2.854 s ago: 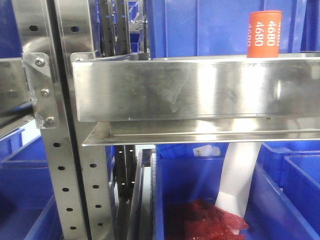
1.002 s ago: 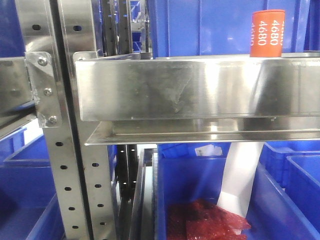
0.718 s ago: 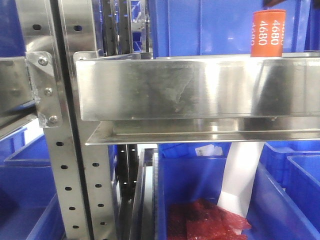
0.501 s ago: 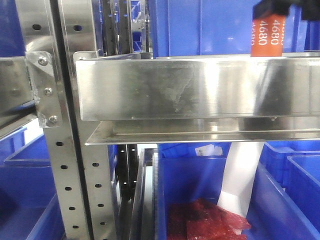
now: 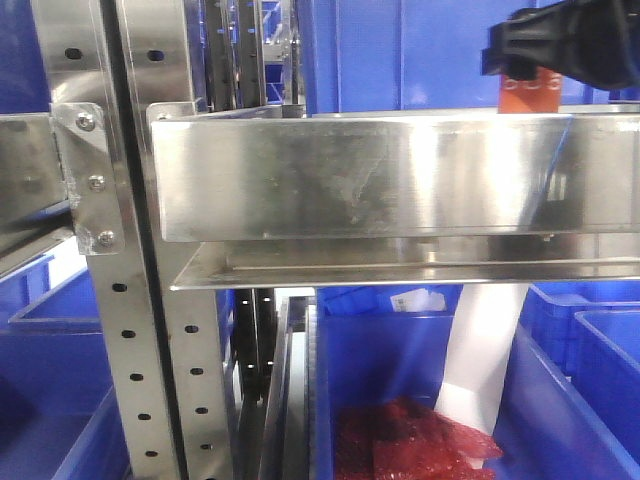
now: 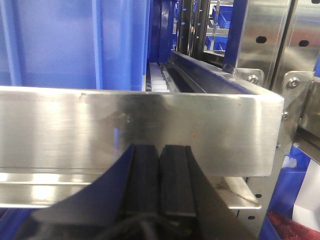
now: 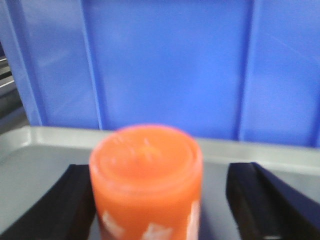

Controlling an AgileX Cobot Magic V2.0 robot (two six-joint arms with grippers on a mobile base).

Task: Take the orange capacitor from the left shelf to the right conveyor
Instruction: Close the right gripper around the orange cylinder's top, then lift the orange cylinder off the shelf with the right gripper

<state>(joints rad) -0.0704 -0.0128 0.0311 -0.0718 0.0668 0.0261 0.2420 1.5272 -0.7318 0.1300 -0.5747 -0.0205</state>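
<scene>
1. Here comes the right gripper, a black two-fingered clamp. Half a second ago only its tip showed at the top of the front view. It has now come down and blocks most of the target.
2. The target is the orange capacitor, a small upright orange cylinder. In the front view only a strip of orange shows under the black body. It has not moved and stands where it did, at the right end of the left shelf, a shiny brushed stainless-steel shelf, behind its tall front lip.
3. The right wrist view looks down on the capacitor's flat top, with the wall of a blue plastic bin behind it. The jaws are spread to either side of it. One black finger sits close by the can's side. The other finger stands off, with grey shelf floor showing in between. Nothing is clamped yet.
4. The left gripper is out of the play. Its rubber pads are pressed flat together on nothing, and it hangs just in front of the shelf lip.
5. The approach is still under way, and the squeeze is the next step. After that the can has to be lifted over that tall lip before it travels to the right conveyor, which no view shows. With the gaps uneven, the nearer finger could nudge the can and tip it as the jaws close.
</scene>
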